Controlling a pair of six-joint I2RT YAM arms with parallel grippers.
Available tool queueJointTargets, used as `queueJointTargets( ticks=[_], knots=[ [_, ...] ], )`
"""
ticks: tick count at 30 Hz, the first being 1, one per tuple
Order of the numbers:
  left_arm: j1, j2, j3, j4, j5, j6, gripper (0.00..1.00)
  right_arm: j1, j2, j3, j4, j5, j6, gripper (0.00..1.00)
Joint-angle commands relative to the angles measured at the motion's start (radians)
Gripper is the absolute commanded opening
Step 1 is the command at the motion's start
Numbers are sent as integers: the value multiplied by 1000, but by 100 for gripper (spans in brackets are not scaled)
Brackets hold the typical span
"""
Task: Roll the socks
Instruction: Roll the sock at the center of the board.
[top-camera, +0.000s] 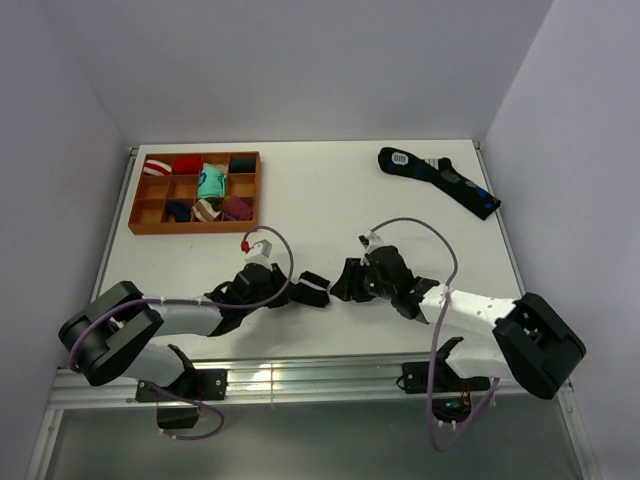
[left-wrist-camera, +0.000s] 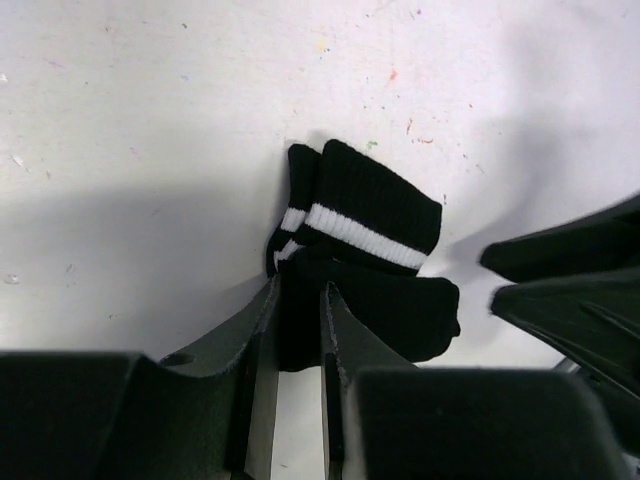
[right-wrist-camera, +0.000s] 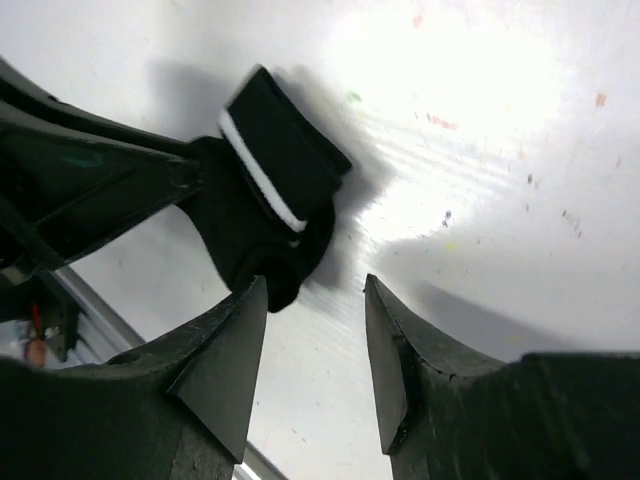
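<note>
The socks are a black folded bundle with white cuff stripes, lying on the white table near its front edge, between the two grippers. My left gripper is shut on the bundle's near fold, and black fabric fills the narrow gap between its fingers. In the top view that left gripper sits just left of the bundle. My right gripper stands open over bare table, with the socks just past its left fingertip. The right gripper is just right of the bundle.
A brown divided tray at the back left holds several colourful rolled sock bundles. A longer dark sock with blue marks and a white patch lies at the back right. The table's metal front rail runs close to both arms.
</note>
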Motion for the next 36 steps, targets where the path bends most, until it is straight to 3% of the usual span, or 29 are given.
queueJointTargets(
  ticks=[1, 5, 10, 15, 22, 27, 36],
  knots=[
    [-8, -2, 28, -222, -98, 20, 0, 51, -87, 6, -12, 118, -92, 52],
    [-25, 5, 78, -301, -109, 28, 0, 149, -110, 25, 47, 182, -162, 52],
    [-28, 4, 135, -386, -107, 43, 0, 214, 1, 40, 144, 190, -233, 52],
    [-28, 5, 176, -436, -97, 62, 0, 289, 68, 22, 264, 291, -282, 52],
    [-28, 19, 216, -492, -83, 86, 0, 364, 39, 60, 227, 435, -339, 53],
    [-26, 27, 245, -544, -60, 113, 0, 378, 19, 61, 249, 417, -377, 54],
    [-3, 54, 308, -605, 21, 151, 0, 377, 113, 6, 471, 284, -414, 54]
  ],
)
